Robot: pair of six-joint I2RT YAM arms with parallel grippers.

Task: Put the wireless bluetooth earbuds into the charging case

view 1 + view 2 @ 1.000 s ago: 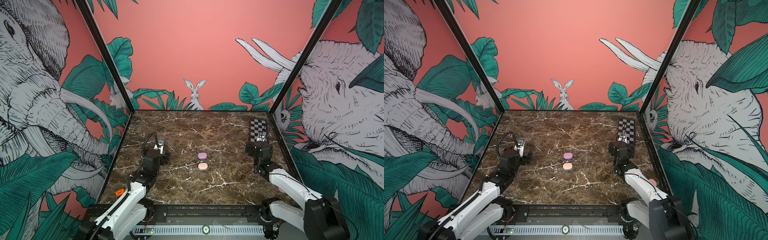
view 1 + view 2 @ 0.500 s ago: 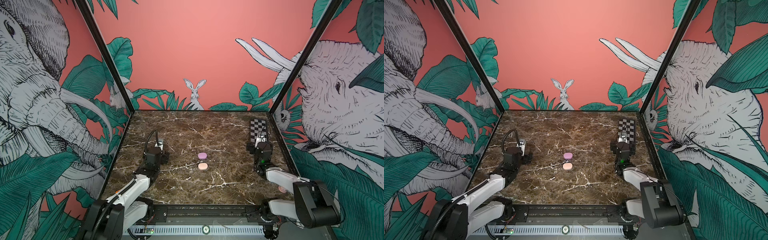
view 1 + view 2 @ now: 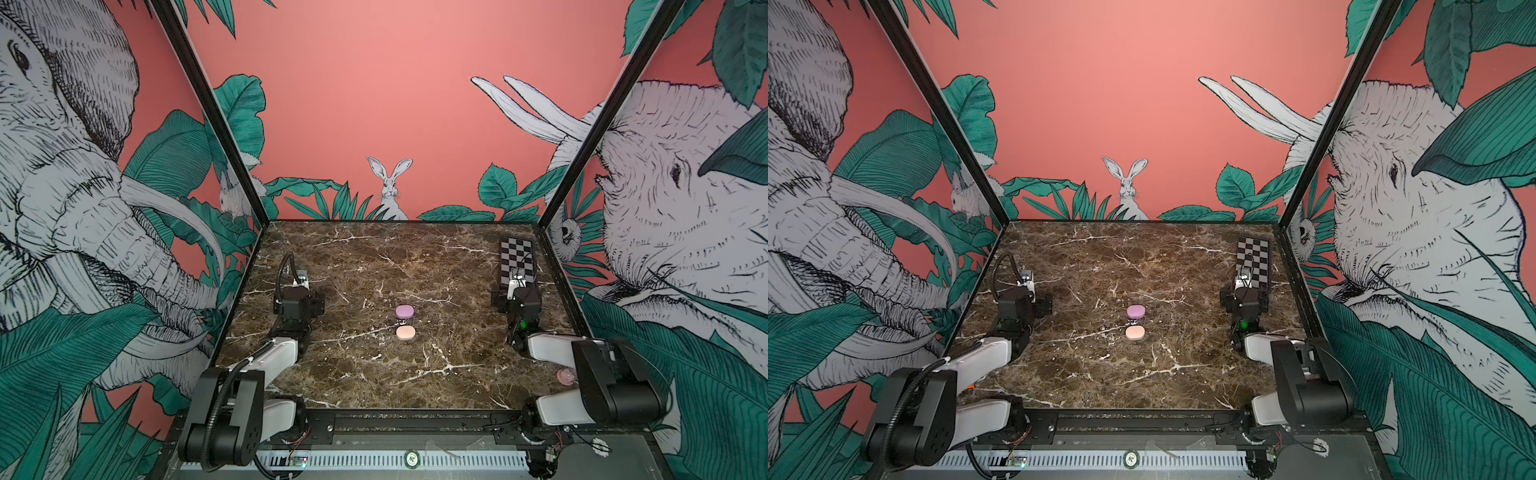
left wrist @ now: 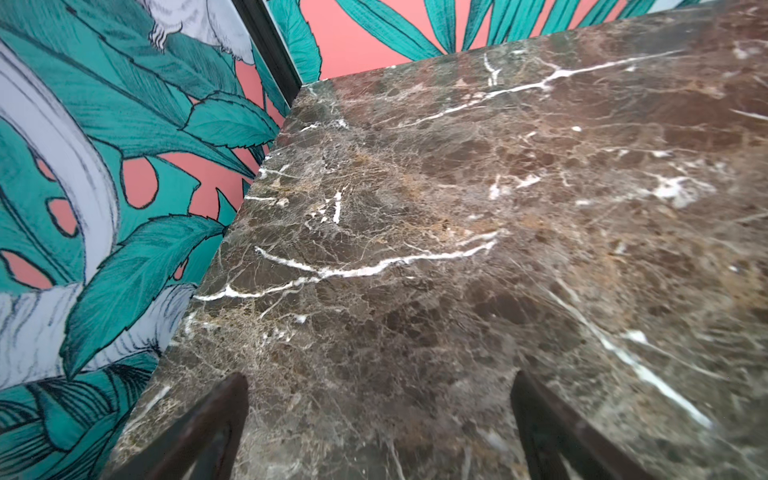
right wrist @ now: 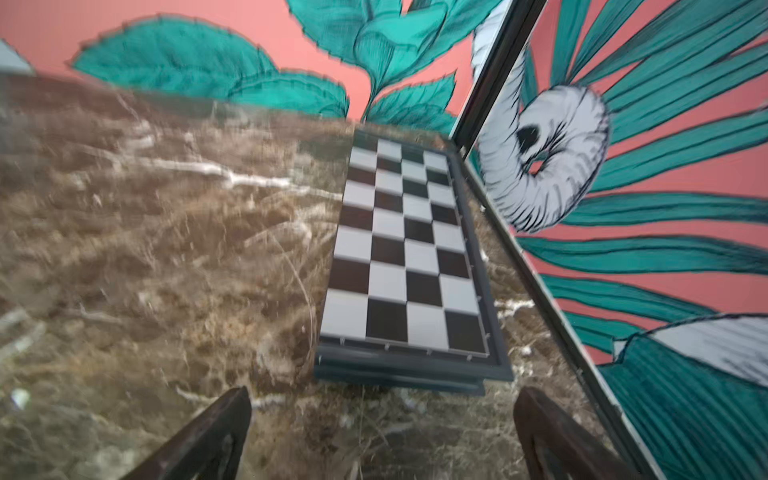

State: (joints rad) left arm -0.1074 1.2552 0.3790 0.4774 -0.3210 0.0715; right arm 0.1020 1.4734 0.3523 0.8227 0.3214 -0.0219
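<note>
Progress: cases look shut, no earbuds visible, so insertion likely complete | lilac case (image 3: 404,311) at table (image 3: 374,257) centre, peach case (image 3: 405,333) just at its 6 o'clock | left tool (image 4: 380,419) spread wide, empty | right tool (image 5: 382,428) spread wide, empty, facing chessboard (image 5: 405,266)

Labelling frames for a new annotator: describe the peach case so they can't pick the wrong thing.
Start at the brown marble table; near its middle, between the two arms, two small pebble-shaped cases lie close together, closed. The peach case is the one nearer the robot's base, in both top views. Its neighbour, the lilac case, sits just behind it, toward the back wall.
</note>
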